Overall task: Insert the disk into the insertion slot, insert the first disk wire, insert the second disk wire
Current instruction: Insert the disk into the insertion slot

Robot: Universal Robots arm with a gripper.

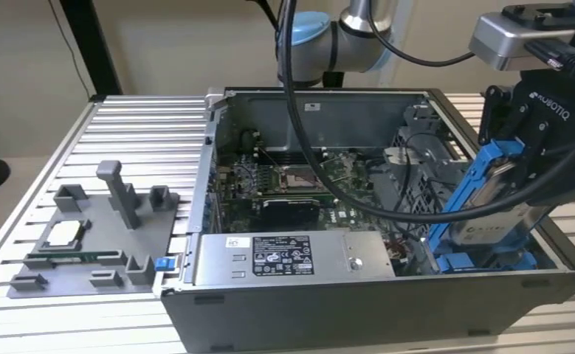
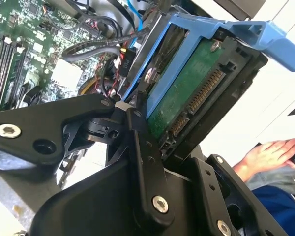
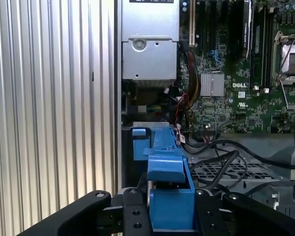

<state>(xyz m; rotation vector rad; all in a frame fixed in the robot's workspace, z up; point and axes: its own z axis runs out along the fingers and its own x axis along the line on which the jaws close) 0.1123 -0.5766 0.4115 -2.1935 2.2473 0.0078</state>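
Above one blue-railed plastic bay, one silver-grey, blue-framed hard drive is held tilted. It is clamped by the black claw.

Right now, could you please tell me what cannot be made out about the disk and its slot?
Exterior view: the case's front wall hides the insertion slot's floor, so how deep the disk sits is unclear.
First wrist view: the gripper and the blue carrier cover the disk's body and the slot mouth.
Second wrist view: a person's hand is cut off by the picture's edge; what it holds is unclear.
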